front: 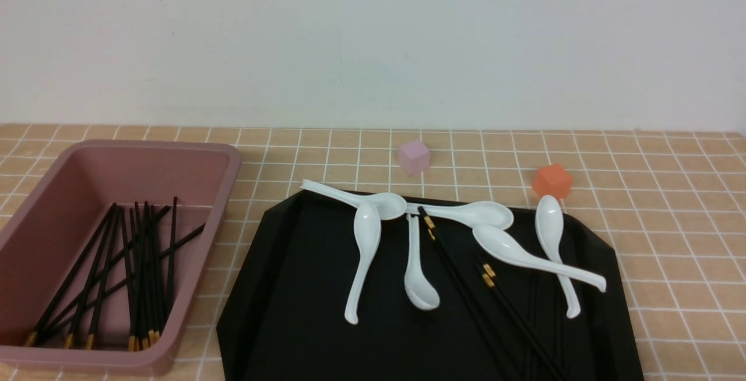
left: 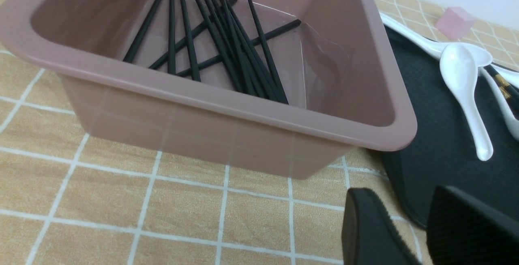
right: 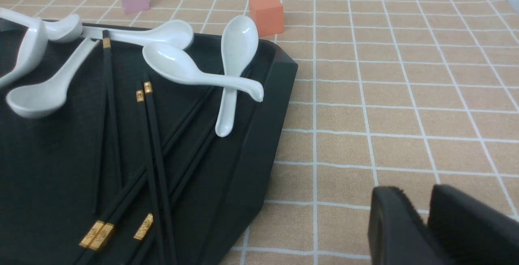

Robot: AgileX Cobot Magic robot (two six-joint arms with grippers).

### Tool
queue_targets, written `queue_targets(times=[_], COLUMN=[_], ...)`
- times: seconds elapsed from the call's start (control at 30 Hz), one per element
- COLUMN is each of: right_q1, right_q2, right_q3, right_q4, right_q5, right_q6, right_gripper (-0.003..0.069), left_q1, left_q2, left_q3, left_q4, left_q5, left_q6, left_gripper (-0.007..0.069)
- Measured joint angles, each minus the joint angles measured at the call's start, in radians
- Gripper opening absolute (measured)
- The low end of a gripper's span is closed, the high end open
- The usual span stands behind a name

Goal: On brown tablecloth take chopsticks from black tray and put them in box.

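Pink plastic box [front: 226, 206] at left already contains many chopsticks [front: 140, 276]; my left gripper [left: 399, 216] has its jaws spread, with nothing between. Rightward, more chopsticks lie in the black tray [front: 326, 323]. My right gripper [right: 417, 212] is slightly parted, empty. I judge picking continues: next, I must grasp sticks, avoiding spoons [front: 524, 257].

Black chopsticks [left: 219, 38] inside pink box [left: 227, 107]; open pincer [left: 413, 204] nearby.

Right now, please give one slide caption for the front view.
Chopsticks inside box; more beside spoons on tray.
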Motion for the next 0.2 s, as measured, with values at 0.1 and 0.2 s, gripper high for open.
queue_targets(times=[0.1,0.2], right_q1=[0.000,0.000], right_q2=[0.000,0.000], right_q3=[0.000,0.000], right_q4=[0.000,0.000], right_q5=[0.000,0.000], right_q6=[0.000,0.000], right_gripper=[0.0165,0.0169], left_q1=[0.000,0.000], left_q2=[0.000,0.000], left_q3=[0.000,0.000], left_q4=[0.000,0.000], left_q5=[0.000,0.000], left_q6=[0.000,0.000], left_gripper=[0.0238,0.0238])
